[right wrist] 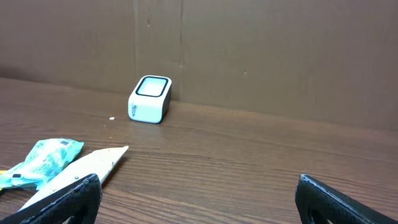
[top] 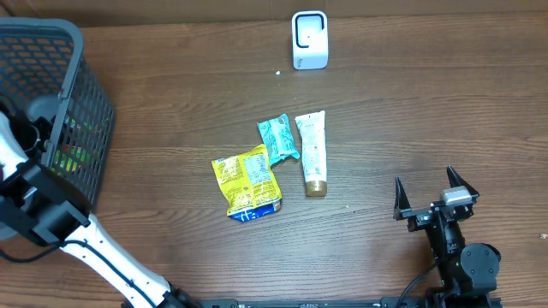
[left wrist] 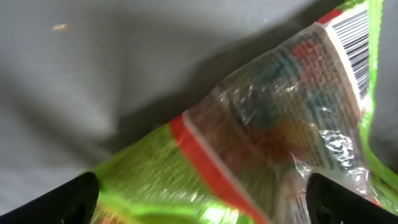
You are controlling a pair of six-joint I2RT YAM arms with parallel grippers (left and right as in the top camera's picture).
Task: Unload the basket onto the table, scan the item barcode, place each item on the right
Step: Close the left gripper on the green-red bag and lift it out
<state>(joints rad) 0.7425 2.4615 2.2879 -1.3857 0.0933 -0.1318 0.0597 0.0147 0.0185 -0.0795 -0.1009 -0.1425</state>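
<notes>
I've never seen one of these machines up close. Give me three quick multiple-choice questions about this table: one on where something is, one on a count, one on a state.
1. Where does the small white box-shaped scanner stand?
A. at the far edge of the brown wooden table
B. inside a basket
C. on the floor

2. How many packaged items lie together mid-table?
A. two
B. three
C. five

3. How is the right tool?
A. open and empty
B. shut on a tube
C. shut on a packet

Answers:
1 A, it sits by the back wall, apart from everything.
2 B, yellow foil packet, teal wrapper, cream tube with a brown cap.
3 A, it stands wide with nothing in it.
</notes>
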